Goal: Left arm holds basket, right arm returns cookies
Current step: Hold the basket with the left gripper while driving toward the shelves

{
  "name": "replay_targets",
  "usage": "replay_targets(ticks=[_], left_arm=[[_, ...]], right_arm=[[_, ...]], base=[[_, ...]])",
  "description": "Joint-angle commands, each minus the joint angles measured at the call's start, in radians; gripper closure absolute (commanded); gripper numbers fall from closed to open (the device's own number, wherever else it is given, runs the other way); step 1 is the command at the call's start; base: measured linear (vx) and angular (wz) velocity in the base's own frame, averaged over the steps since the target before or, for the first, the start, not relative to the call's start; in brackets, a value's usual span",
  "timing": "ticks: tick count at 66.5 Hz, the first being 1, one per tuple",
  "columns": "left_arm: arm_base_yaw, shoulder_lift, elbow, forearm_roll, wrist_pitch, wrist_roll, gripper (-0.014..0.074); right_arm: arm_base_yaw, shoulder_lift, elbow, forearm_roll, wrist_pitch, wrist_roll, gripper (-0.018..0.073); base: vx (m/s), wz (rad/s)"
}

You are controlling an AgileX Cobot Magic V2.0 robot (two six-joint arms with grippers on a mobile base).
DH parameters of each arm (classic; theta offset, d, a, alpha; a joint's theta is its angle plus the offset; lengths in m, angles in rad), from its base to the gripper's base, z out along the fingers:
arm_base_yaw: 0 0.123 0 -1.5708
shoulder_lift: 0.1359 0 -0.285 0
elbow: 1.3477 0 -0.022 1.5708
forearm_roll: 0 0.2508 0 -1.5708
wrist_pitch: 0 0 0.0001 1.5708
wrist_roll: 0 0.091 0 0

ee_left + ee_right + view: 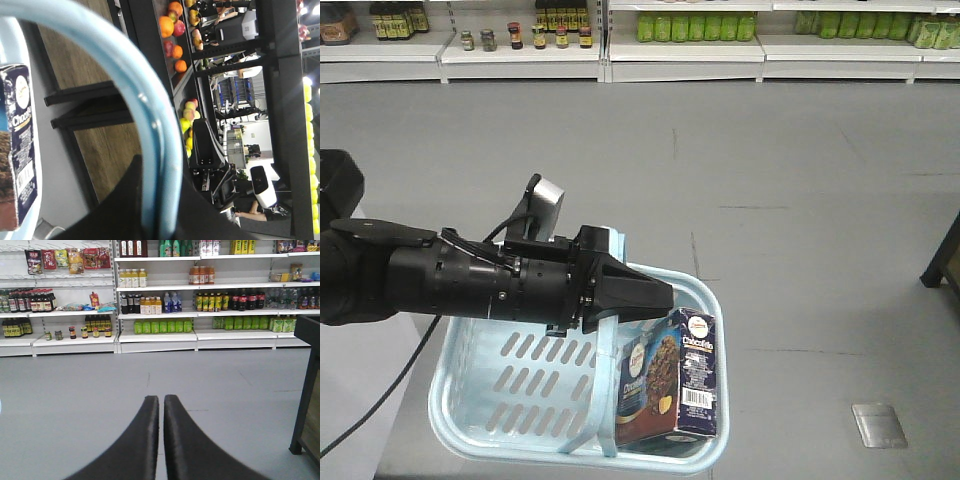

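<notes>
The light blue basket (450,400) hangs over the grey floor in the front view. My left gripper (655,295), at the end of the thick black arm, is shut on its flat handle (607,395). In the left wrist view the handle (125,65) runs down between the two dark jaws of the left gripper (160,172). The cookies carton (670,385) stands upright inside the basket at its right end, and its edge shows in the wrist view (20,150). My right gripper (161,399) is shut on nothing, pointing over bare floor toward the shelves. It is outside the front view.
White store shelves (155,337) with bottles and jars line the far wall. A dark stand (305,405) rises at the right. A metal plate (878,424) is set into the floor right of the basket. Fruit racks (175,30) show beside the left arm.
</notes>
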Motion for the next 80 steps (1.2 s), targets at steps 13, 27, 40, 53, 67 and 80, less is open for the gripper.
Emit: replay_targets(ticks=[13, 27, 40, 53, 67, 80], left_arm=[[-0.006, -0.05, -0.031, -0.123, 0.063, 0.01, 0.0599], [-0.006, -0.05, -0.031, -0.123, 0.063, 0.01, 0.0599], [-0.006, -0.05, -0.031, -0.123, 0.063, 0.01, 0.0599], [-0.006, -0.05, -0.031, -0.123, 0.063, 0.01, 0.0599], [-0.006, -0.05, -0.031, -0.123, 0.063, 0.01, 0.0599], [-0.006, -0.05, -0.031, -0.123, 0.063, 0.01, 0.0599]], right_arm=[[-0.007, -0.013, 0.018, -0.007, -0.08, -0.01, 0.0566], [-0.007, -0.013, 0.018, -0.007, -0.08, -0.01, 0.0566], [-0.007, -0.013, 0.018, -0.007, -0.08, -0.01, 0.0566], [-0.007, -0.013, 0.018, -0.007, -0.08, -0.01, 0.0566], [-0.007, -0.013, 0.018, -0.007, -0.08, -0.01, 0.0566], [-0.007, -0.013, 0.018, -0.007, -0.08, -0.01, 0.0566]], base=[[0.5, 0.0], [0.5, -0.01], [0.52, -0.06], [0.52, -0.04], [0.53, -0.02], [0.54, 0.01]])
